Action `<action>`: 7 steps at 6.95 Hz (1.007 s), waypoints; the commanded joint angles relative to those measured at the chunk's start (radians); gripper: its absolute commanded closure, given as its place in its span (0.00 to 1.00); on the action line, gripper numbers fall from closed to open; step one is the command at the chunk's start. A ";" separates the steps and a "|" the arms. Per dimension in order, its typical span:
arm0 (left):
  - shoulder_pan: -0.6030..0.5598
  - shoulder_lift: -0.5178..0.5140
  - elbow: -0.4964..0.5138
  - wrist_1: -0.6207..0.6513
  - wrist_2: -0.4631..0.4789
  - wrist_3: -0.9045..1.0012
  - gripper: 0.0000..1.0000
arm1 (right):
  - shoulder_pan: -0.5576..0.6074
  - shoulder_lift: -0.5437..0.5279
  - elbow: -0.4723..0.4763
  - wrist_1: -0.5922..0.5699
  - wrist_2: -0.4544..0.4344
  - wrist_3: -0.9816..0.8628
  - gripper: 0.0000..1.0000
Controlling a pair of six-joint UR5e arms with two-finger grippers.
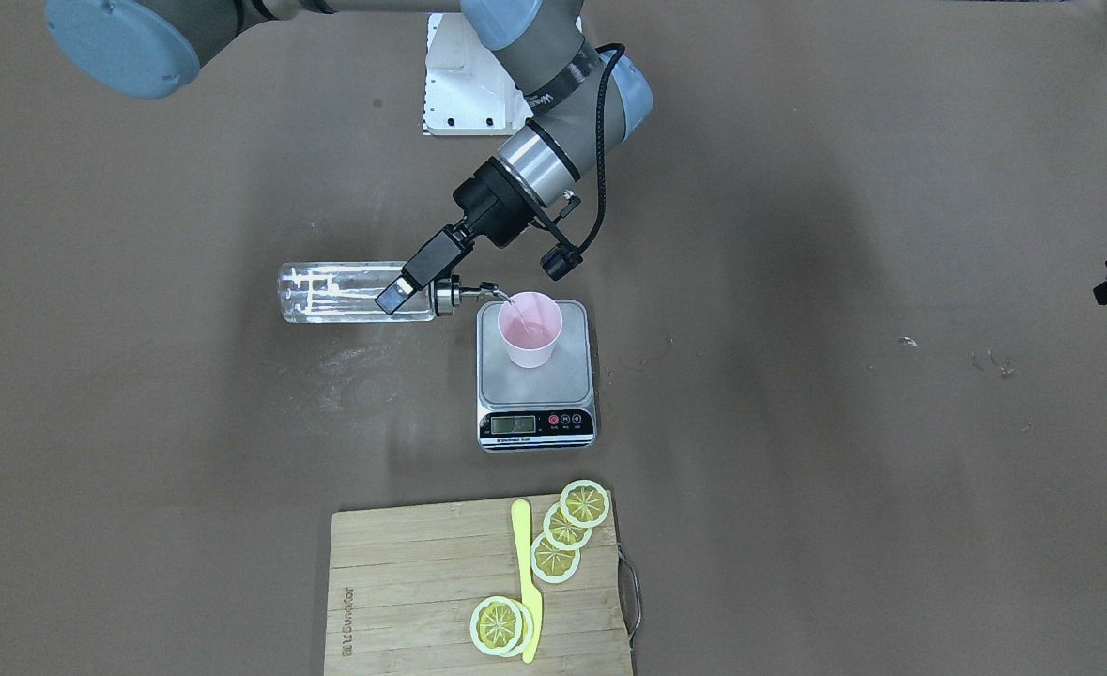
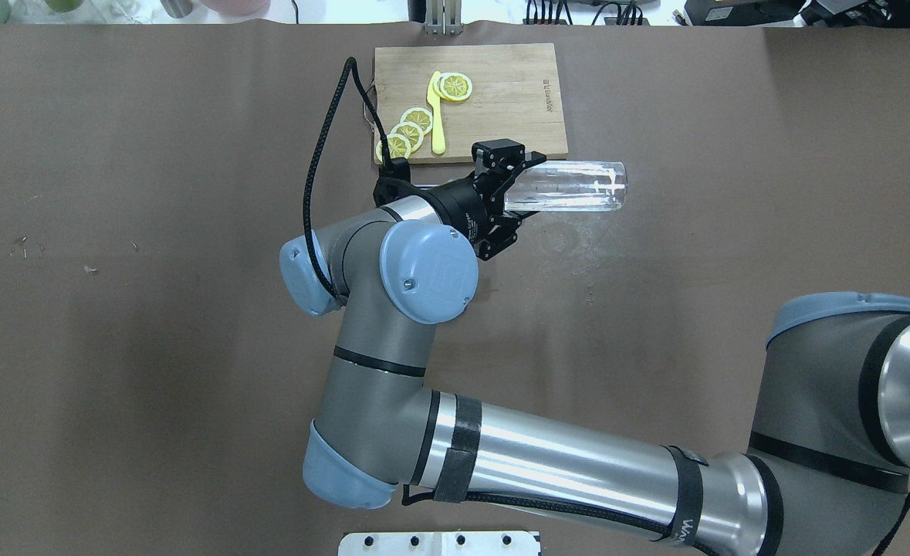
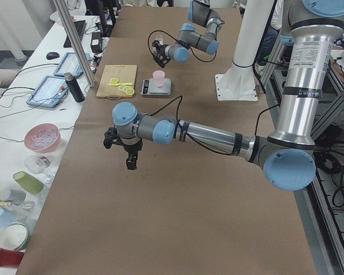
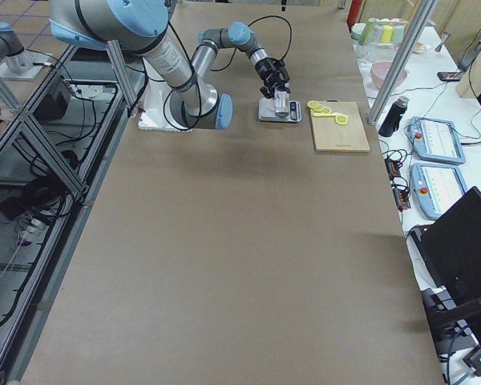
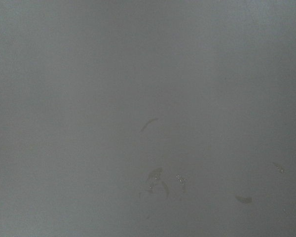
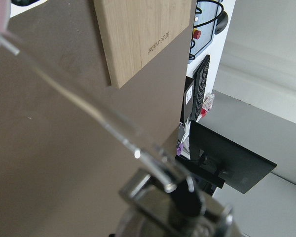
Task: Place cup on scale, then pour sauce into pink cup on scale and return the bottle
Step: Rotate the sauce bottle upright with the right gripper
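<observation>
Clamped near the neck of the glass bottle (image 1: pixel 346 293), the right gripper (image 1: pixel 409 289) holds it level beside the scale (image 1: pixel 536 380), its spout (image 1: pixel 495 292) over the rim of the pink cup (image 1: pixel 527 355) on the scale's plate, sauce (image 1: pixel 525 330) running in. A slight tilt, with the spout inside the rim, should avoid spills. The left gripper (image 3: pixel 129 153) hangs well away from the scale; its opening cannot be told.

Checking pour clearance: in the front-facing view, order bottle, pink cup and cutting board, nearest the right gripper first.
1. bottle, clamped in the right gripper.
2. cup, on the scale, at the spout.
3. cutting board, toward the view's bottom edge.
</observation>
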 commanded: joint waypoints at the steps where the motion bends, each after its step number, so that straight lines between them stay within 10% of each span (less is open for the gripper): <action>1: -0.002 0.000 -0.001 -0.003 0.000 0.000 0.03 | -0.001 -0.006 0.017 0.101 0.010 0.033 1.00; 7: -0.006 -0.002 -0.007 -0.004 0.000 0.000 0.03 | 0.096 -0.095 0.093 0.485 0.240 0.001 1.00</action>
